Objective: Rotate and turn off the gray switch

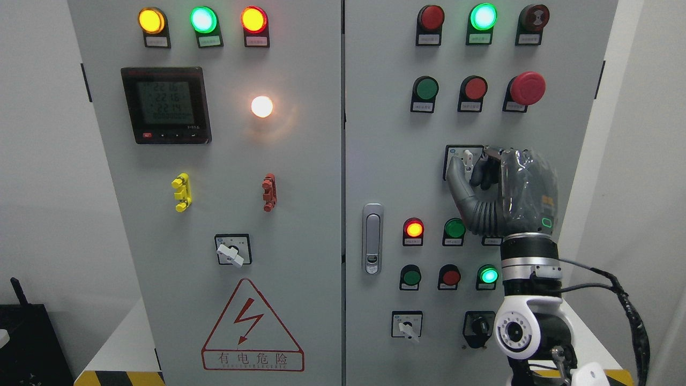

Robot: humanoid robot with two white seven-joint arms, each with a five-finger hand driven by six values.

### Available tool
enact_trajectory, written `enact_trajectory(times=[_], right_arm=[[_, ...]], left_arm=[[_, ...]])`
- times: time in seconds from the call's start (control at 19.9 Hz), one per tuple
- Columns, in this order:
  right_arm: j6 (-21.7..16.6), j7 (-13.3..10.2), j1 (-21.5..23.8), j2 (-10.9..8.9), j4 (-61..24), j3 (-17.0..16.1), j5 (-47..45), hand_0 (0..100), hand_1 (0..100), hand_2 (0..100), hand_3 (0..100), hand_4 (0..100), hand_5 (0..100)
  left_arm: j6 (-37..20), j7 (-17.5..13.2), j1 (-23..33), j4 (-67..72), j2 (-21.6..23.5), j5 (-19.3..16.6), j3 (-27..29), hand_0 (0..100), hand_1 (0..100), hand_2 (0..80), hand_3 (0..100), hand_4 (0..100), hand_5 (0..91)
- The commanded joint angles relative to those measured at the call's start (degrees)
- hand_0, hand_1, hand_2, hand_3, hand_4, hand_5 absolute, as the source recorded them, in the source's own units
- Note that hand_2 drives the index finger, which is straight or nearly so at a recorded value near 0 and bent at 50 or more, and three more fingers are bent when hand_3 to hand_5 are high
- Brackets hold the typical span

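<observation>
The gray rotary switch sits on the right cabinet door, in a black-framed plate below the red mushroom button. Its pale knob points roughly straight up. My right hand, dark gray under a clear cover, reaches up from the lower right. Its thumb lies left of the knob, the curled fingers lie right of it, and they close on the knob's lower part. The hand hides the lower right part of the plate. My left arm does not show.
The red mushroom stop button is just above the hand. Lit and unlit round buttons lie below it. Other rotary switches, a black key switch and the door handle stand lower on the panel.
</observation>
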Motion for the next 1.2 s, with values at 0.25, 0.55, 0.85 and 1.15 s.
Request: enact_trajectory(times=[0.25, 0.55, 0.85, 1.15], right_arm=[[-1.6, -0.8, 2.3, -0.62, -3.8, -2.8, 0.0, 55, 38, 73, 95, 89, 100], [-7.5, -2.4, 6.4, -0.80, -8.6, -5.8, -0.1, 53, 38, 72, 94, 88, 100], [-17.0, -3.3, 11.7, -0.71, -13.0, -10.2, -0.3, 46, 35, 59, 87, 76, 79], [-23.6, -4.5, 14.8, -0.71, -15.3, -13.3, -0.5, 39, 27, 24, 25, 13, 5]], left_arm=[[0.0, 0.0, 0.0, 1.3, 0.0, -0.4, 1.8, 12, 39, 0.0, 0, 0, 0.0], [0.0, 0.0, 0.0, 1.3, 0.0, -0.4, 1.8, 12, 39, 0.0, 0, 0, 0.0], [0.0, 0.0, 0.1, 1.3, 0.0, -0.4, 1.8, 12, 39, 0.0, 0, 0, 0.0], [0.0, 0.0, 0.1, 1.3, 0.0, -0.4, 1.8, 12, 39, 0.0, 0, 0, 0.0]])
